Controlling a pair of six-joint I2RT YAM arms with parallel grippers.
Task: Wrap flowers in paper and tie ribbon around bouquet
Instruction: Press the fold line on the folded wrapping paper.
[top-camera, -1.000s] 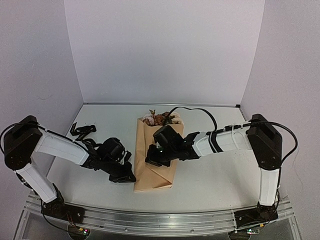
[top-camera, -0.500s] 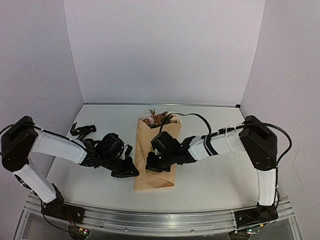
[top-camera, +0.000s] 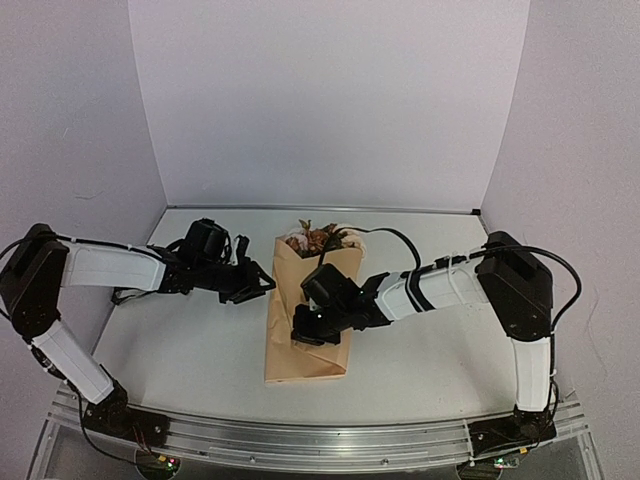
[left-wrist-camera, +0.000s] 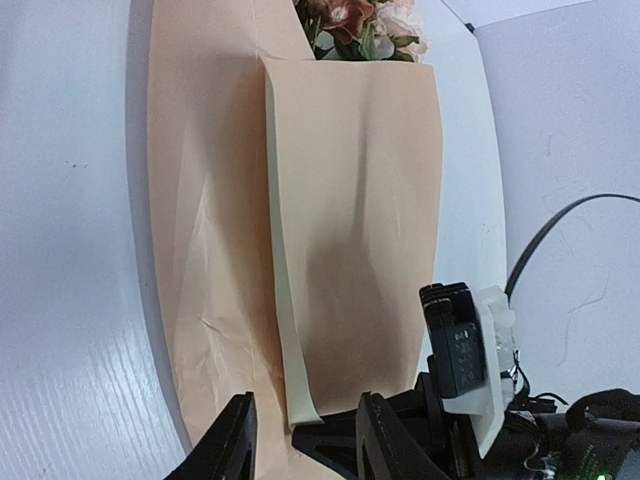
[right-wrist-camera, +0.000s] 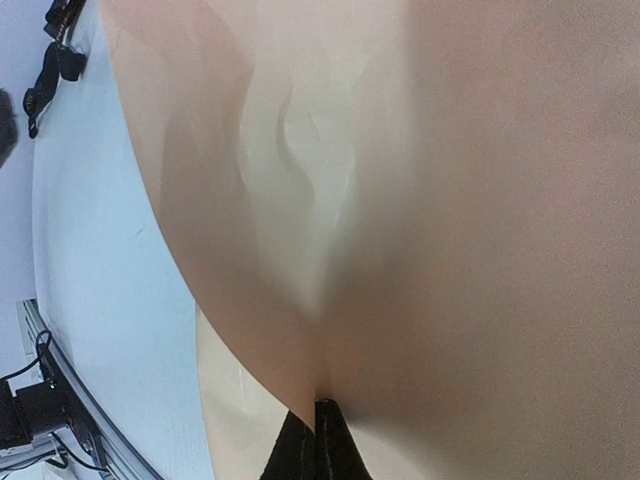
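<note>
The bouquet (top-camera: 300, 362) lies in the middle of the smooth white desk (top-camera: 430, 350), its stiff tan paper (left-wrist-camera: 350, 200) folded into a long cone with soft cream and pink flowers (top-camera: 320, 238) peeking out the far end. The right jaws are tight together and pinch the edge of the paper flap, likely so the fold does not pop back up. The left jaws are apart and hold nothing, just beside the cone's left edge.

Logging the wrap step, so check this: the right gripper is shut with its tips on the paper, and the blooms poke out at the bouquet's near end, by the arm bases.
Wrong end: the blooms poke out at the bouquet's far end, toward the back wall; the top view shows it. The right gripper is indeed shut with its tips on the paper.
</note>
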